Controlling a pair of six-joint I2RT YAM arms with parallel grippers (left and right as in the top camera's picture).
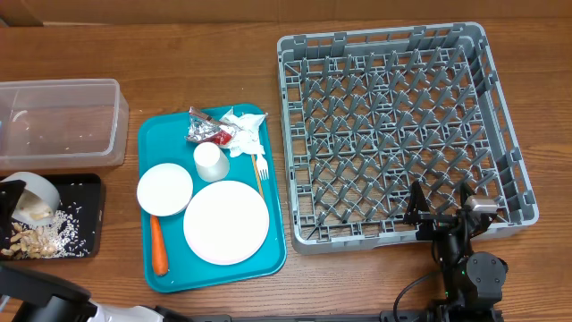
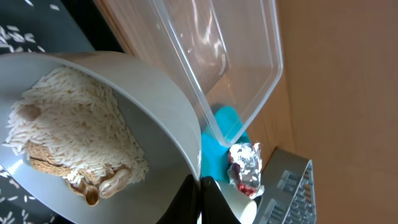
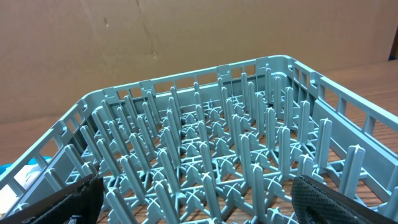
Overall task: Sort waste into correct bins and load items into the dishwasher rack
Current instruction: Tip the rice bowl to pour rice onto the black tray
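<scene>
— Left gripper (image 2: 200,198)?
— Pinched shut on the rim of a small white round bowl (image 2: 155,93), tipped over the shallow black rectangular tray (image 1: 89,188) at the table's left edge.
— Inside the bowl?
— A heap of pale rice grains and nuts (image 2: 68,118) against its wall; more scattered across the black tray.
— Right gripper (image 1: 440,195)?
— Spread wide, holding nothing, poised at the near edge of the large square grey plastic rack (image 1: 393,36).
— On the teal plastic serving tray (image 1: 161,134)?
— Round white plate (image 1: 226,222), second small white bowl (image 1: 164,189), small white cup (image 1: 211,162), white plastic fork (image 1: 260,170), orange carrot (image 1: 158,246), silver-and-red foil wrappers (image 1: 206,132), crumpled white napkin (image 1: 243,130).
— Clear rectangular plastic tub (image 1: 63,85)?
— Just behind the black tray, left of the teal one.
</scene>
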